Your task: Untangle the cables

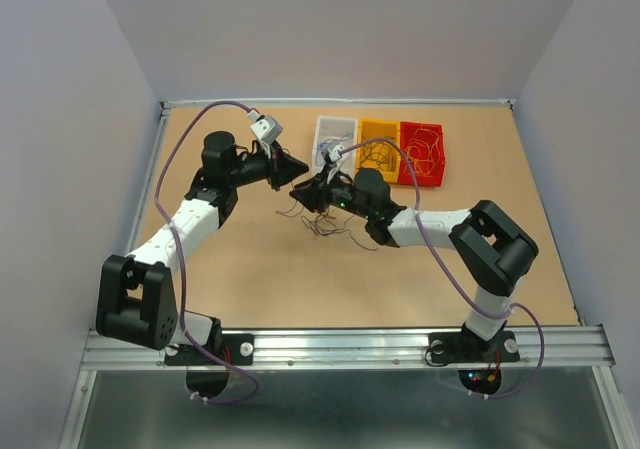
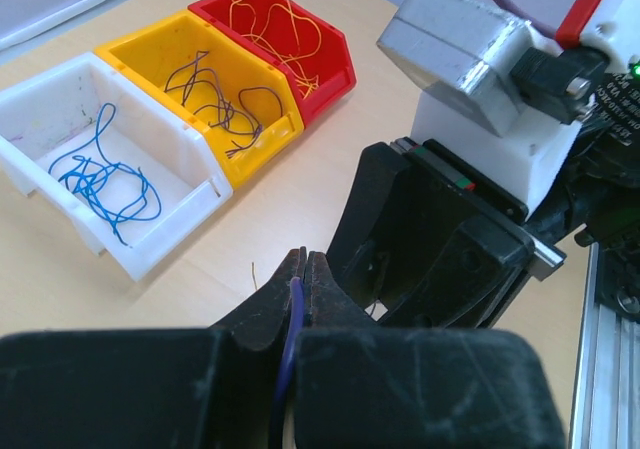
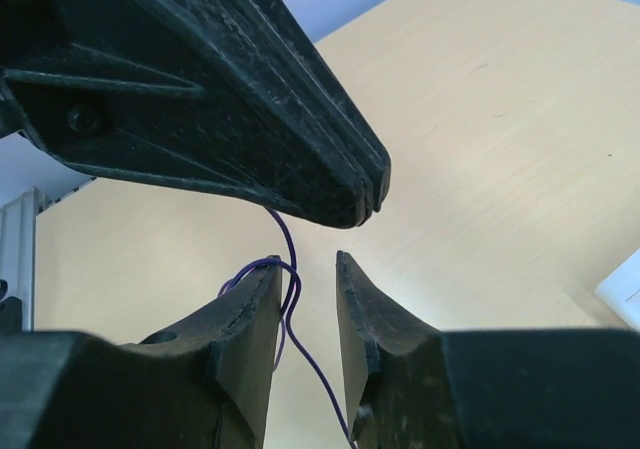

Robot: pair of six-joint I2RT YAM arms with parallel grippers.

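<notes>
1. State of the tools. My left tool [image 2: 305, 264] is fully closed and pinches one purple strand [image 2: 293, 314] at its tips. My right tool [image 3: 308, 266] stands partly open and grips nothing. The same strand runs down from the left tool, hooks over one right finger and drops through the gap.
2. Position. The two tools meet tip to tip, the left just above the right. The loose cables [image 1: 327, 227] lie on the table [image 1: 300, 289] directly below and behind my right tool. Three bins sit ahead of the left tool.
3. Step in hand, as I judge it: free this one strand from the tangle and hand full control to the right tool.
4. Keep the left tool clamped until the right one grips. The strand is hair-thin and will slip if the pinch eases.
5. Close the right tool on the strand. Then open the left tool and draw it straight back, not sideways, so the finger does not drag the strand.
6. Lift the right tool slowly. Check that no other strand rises with it.
7. Likely destination: the yellow bin, which holds dark purple strands. The white bin holds blue ones and the red bin [image 2: 330, 74] holds yellow-orange ones.
</notes>
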